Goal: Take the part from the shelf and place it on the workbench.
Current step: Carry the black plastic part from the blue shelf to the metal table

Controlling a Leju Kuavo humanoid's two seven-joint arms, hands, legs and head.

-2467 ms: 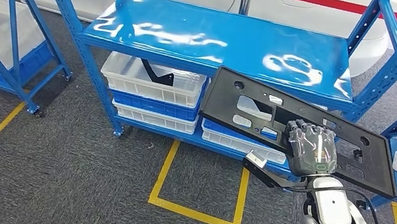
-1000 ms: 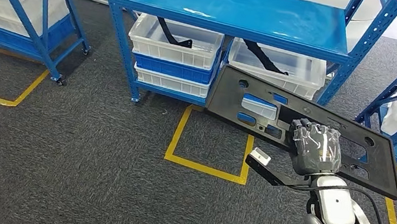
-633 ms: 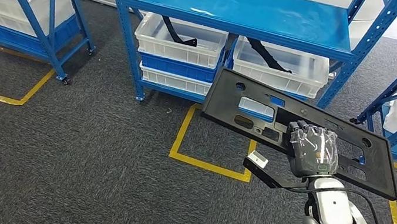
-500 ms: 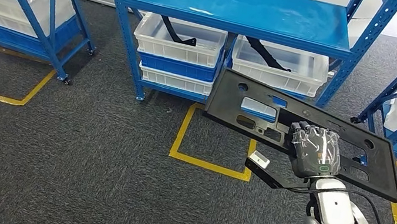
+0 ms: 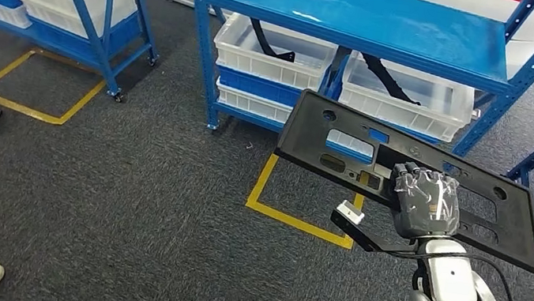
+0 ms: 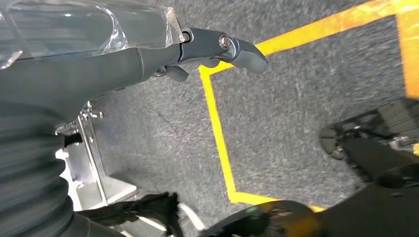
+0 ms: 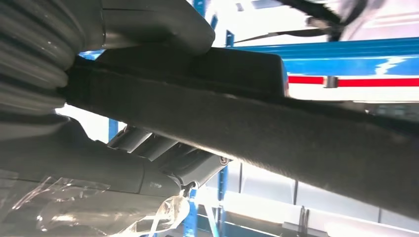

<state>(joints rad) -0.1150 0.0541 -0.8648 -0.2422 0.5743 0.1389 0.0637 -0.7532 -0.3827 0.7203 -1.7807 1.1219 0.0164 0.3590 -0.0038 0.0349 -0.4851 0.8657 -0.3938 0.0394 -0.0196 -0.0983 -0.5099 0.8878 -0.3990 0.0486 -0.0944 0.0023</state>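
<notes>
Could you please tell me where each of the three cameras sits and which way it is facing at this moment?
Head view: high on the body, facing forward and down at carpet and blue shelf; shows the right hand gripping the black part.
Left wrist view: behind the left hand, facing the carpet and yellow floor line.
Right wrist view: behind the right hand, facing the shelves.
Shared: head and right wrist both show the part.
</notes>
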